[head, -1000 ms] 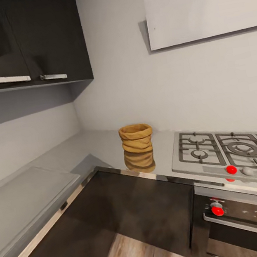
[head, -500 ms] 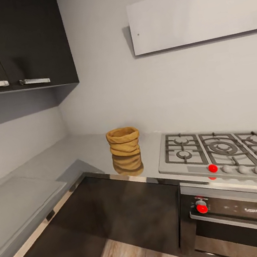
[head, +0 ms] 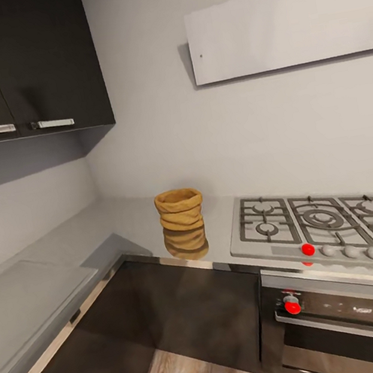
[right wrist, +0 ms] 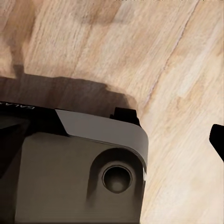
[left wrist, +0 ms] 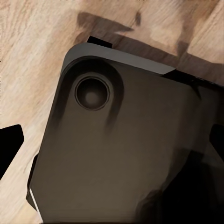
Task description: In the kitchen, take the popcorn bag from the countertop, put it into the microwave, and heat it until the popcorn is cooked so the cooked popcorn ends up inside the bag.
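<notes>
Each wrist view shows dark finger tips at the frame edges over the robot's dark base (left wrist: 121,154) and the wood plank floor (right wrist: 140,46); their spacing cannot be determined. The glossy grey worktop (head: 120,225) runs into a corner beneath dark wall cabinets (head: 32,60). The popcorn bag (head: 180,210), tan with a rolled rim, stands upright on it, left of the steel hob (head: 326,225).

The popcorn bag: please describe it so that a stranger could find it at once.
Start at the steel gas hob on the countertop. Left of it, on the glossy slab before the grey wall, stands the popcorn bag. It is the only tan, ringed sack there, mirrored in the slab.
</notes>
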Tool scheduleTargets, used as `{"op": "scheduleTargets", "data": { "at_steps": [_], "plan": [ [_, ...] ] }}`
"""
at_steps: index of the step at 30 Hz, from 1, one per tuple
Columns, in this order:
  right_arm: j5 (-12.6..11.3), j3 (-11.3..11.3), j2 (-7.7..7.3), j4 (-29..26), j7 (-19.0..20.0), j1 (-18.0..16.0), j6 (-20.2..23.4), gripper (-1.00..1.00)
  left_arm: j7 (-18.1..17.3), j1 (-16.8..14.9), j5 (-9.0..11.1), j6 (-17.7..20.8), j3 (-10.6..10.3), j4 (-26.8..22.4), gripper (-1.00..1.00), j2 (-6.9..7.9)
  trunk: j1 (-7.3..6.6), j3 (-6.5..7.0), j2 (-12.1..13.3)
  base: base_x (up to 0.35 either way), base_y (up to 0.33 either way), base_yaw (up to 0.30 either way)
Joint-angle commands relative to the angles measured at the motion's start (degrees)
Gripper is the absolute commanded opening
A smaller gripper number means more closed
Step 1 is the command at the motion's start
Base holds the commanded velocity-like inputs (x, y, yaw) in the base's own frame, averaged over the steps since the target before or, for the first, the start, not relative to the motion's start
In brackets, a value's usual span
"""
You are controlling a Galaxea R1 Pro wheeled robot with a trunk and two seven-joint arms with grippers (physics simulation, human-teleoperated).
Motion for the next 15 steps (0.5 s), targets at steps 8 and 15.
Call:
{"op": "scheduleTargets", "data": {
  "at_steps": [8, 15],
  "plan": [
    [0.25, -0.41, -0.03, 0.15, 0.16, -0.06, -0.21, 1.00, 0.06, -0.01, 0.18, -0.13, -0.02, -0.03, 1.00, -0.07, -1.76, 1.39, 3.19, 0.000, 0.000, 0.000],
    [0.25, -0.41, -0.03, 0.15, 0.14, -0.06, -0.14, 1.00, 0.04, -0.01, 0.18, -0.13, -0.05, -0.01, 1.00, -0.08, -3.30, 2.64, 6.00, 0.000, 0.000, 0.000]
  ]
}}
